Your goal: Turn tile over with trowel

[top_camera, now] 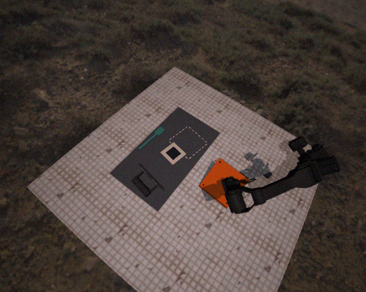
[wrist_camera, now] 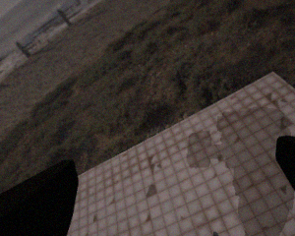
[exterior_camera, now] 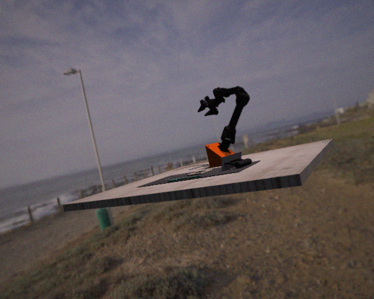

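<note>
The green trowel lies flat on the dark mat, near the mat's long edge. The tile is a pale square with a dark square in its middle. It lies on the mat at the side of the dashed outline, its near corner at the dashed line. My gripper is open with nothing between its fingers. It hangs high above the table, away from the trowel and tile. The wrist view shows neither of them.
A dark block and an upright thin panel stand at one end of the mat. The orange base stands beside the mat. The pale gridded table surrounds the mat, and its edges show.
</note>
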`<action>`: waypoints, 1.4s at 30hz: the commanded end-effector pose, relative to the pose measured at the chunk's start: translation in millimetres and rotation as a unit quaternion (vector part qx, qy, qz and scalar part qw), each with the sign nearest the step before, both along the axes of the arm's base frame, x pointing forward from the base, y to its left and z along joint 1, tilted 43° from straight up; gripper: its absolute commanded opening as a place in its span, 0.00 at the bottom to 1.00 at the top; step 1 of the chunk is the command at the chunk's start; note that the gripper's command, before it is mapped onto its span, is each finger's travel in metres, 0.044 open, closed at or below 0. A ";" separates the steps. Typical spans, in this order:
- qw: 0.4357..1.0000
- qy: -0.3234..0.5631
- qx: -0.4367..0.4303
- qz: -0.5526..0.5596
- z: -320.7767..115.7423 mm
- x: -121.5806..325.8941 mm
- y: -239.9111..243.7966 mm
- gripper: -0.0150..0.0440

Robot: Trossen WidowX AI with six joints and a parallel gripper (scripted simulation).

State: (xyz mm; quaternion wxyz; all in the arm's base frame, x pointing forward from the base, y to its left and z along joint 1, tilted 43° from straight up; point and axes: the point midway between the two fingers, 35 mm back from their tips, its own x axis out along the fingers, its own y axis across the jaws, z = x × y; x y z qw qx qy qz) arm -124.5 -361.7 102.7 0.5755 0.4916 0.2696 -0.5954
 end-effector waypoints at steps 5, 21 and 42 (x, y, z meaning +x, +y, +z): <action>0.998 0.000 -0.004 0.060 3.9 32.7 -7.2 0.71; 0.946 0.006 -0.027 0.323 20.1 177.4 -5.9 0.42; 0.800 0.005 -0.061 0.597 35.6 328.0 65.1 0.42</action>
